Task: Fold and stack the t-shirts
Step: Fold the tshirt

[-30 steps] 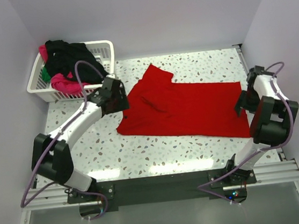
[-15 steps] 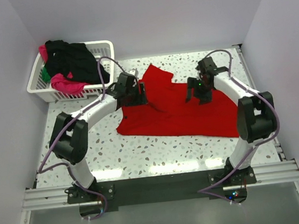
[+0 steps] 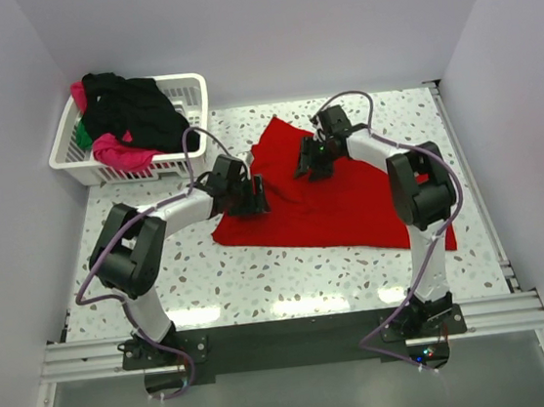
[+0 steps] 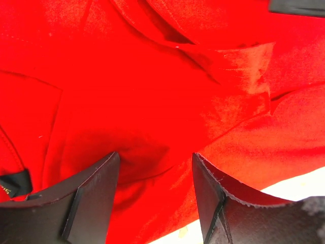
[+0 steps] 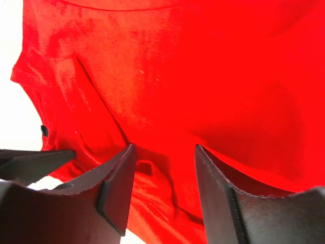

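A bright red t-shirt (image 3: 361,208) lies spread on the speckled table, its upper left part bunched into a fold. My left gripper (image 3: 255,200) is low over the shirt's left edge. Its jaws are open in the left wrist view (image 4: 156,190), with red cloth (image 4: 152,101) beneath and between them. My right gripper (image 3: 307,165) is down on the fold near the shirt's top. Its jaws are open (image 5: 163,178) and straddle a wrinkle of the red cloth (image 5: 203,76). Black (image 3: 133,106), pink (image 3: 119,152) and green (image 3: 82,137) t-shirts are piled in the basket.
The white lattice basket (image 3: 190,83) stands at the back left corner of the table. Walls close in the table on the left, back and right. The two grippers are close together over the shirt's left half.
The right arm swung from the shirt's right edge across to its upper left fold, and its jaws narrowed. The left gripper moved lower over the shirt's left edge.
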{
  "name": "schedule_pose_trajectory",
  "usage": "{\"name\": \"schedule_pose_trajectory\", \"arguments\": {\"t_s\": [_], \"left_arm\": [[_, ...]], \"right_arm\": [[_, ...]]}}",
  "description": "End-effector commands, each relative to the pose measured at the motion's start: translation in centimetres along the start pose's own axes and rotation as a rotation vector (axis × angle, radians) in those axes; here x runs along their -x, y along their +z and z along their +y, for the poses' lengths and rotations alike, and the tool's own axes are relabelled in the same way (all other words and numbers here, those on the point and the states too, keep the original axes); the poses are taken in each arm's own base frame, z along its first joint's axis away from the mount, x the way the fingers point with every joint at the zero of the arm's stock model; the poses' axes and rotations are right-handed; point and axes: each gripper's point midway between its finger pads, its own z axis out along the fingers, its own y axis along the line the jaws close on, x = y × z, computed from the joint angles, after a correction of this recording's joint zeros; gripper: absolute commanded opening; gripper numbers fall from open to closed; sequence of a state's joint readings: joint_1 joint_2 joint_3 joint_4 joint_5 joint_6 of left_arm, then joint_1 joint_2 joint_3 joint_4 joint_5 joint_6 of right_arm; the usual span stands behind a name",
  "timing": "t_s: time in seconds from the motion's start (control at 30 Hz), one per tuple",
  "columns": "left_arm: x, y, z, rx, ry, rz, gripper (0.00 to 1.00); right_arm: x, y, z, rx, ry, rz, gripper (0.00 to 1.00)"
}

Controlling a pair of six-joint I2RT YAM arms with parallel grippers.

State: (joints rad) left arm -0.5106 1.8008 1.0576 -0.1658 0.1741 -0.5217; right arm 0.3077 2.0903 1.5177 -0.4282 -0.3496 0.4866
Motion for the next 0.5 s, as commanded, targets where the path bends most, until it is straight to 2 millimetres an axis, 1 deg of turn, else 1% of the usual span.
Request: {"name": "schedule_pose_trajectory", "arguments": {"t_s": [0.0, 0.2, 0.33, 0.47], "left_arm": [[1.6, -0.1, -0.8, -0.04, 0.005, -0.051, 0.63], [0.7, -0.2, 0.2, -0.006, -0.031, -0.05, 0.63], [0.4, -0.1, 0.5, 0.005, -0.05, -0.052, 0.62], [0.0, -0.1, 0.9, 0.021, -0.077, -0.056, 0.62]], "right_arm": [[1.6, 0.2, 2.6, 0.086, -0.018, -0.034, 0.52], [-0.1, 1.2, 3.1, 0.109, -0.027, 0.016, 0.49], [-0.6, 1.1, 3.5, 0.126, -0.043, 0.027, 0.46], [-1.1, 1.1, 3.4, 0.131, -0.05, 0.054, 0.43]]}}
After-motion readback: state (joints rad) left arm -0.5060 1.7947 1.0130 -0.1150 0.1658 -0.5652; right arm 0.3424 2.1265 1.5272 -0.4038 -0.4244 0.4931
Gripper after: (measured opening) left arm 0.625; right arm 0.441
